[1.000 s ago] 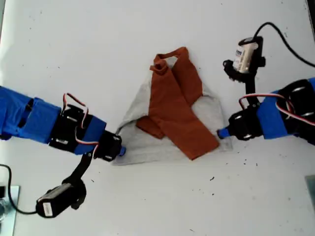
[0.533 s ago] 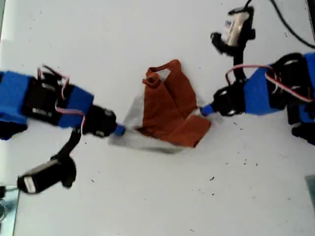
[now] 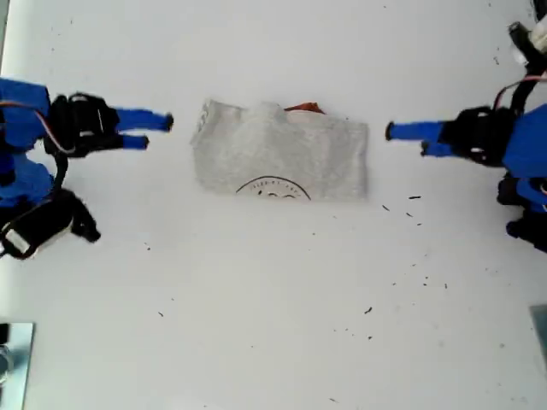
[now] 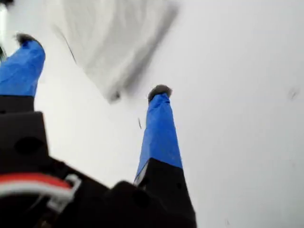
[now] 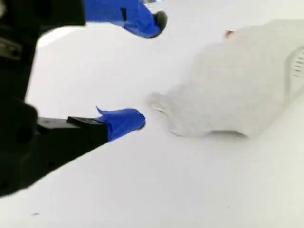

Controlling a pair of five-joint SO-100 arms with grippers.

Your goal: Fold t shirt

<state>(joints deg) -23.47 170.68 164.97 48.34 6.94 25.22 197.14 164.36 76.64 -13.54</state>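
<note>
The t shirt [image 3: 282,149] lies folded as a grey rectangle in the upper middle of the exterior view. Its dark curved print [image 3: 273,188] shows at the near edge, and a sliver of rust-orange [image 3: 305,108] peeks out at the far edge. My first gripper [image 3: 407,141] is open at the exterior view's right, a short gap from the shirt. In the first wrist view it [image 4: 91,65] points at a corner of the shirt [image 4: 109,38]. My second gripper [image 3: 158,132] is open at the exterior view's left. It [image 5: 148,70] holds nothing, with the shirt [image 5: 237,90] just beyond it.
The white tabletop [image 3: 273,299] carries small dark specks [image 3: 414,198] near the shirt at the exterior view's right. A metallic object [image 3: 10,354] sits at the exterior view's lower left edge. Each arm's wrist camera hangs beside its arm.
Both grippers held the shirt's lower corners and carried them over the orange sleeves. They have since let go and pulled back to either side, leaving a grey folded rectangle.
</note>
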